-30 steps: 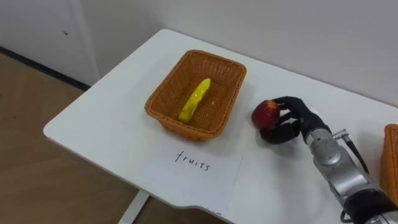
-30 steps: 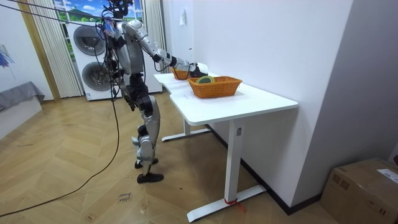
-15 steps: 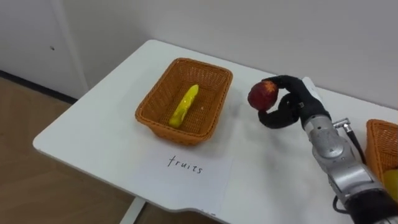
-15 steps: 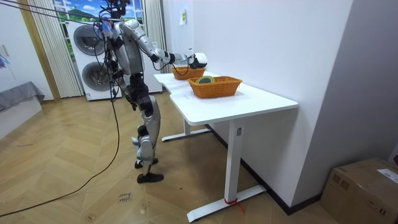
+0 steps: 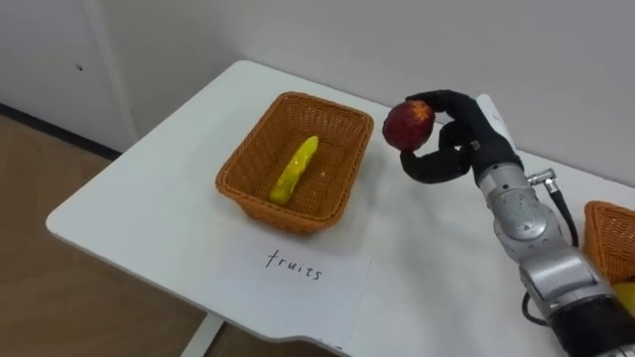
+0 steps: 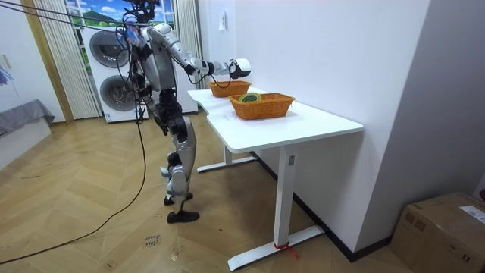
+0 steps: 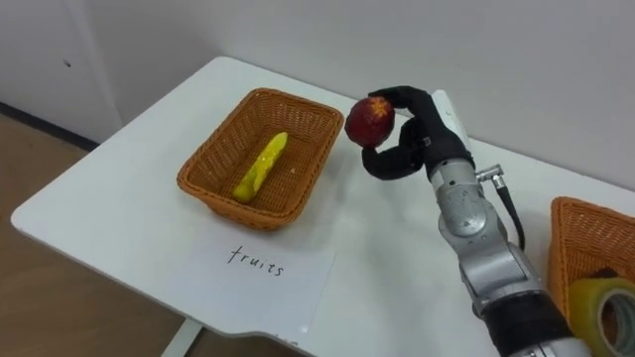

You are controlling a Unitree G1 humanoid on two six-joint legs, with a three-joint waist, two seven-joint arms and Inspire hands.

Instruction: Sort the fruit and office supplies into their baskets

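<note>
My right hand is shut on a red apple, held in the air just right of the fruit basket's right rim. The fruit basket is orange wicker and holds a yellow banana. A paper label lies on the white table in front of it. At the right edge stands a second wicker basket with a yellow tape roll inside. In the room view the robot stands at the table's end, right hand raised over the baskets.
The table's left and near edges drop to a wooden floor. A white wall runs behind the table. In the room view washing machines stand behind the robot and a cardboard box sits at the room view's right.
My right hand has lifted the apple off the table and carried it up and left towards the fruit basket. The camera has shifted slightly.
</note>
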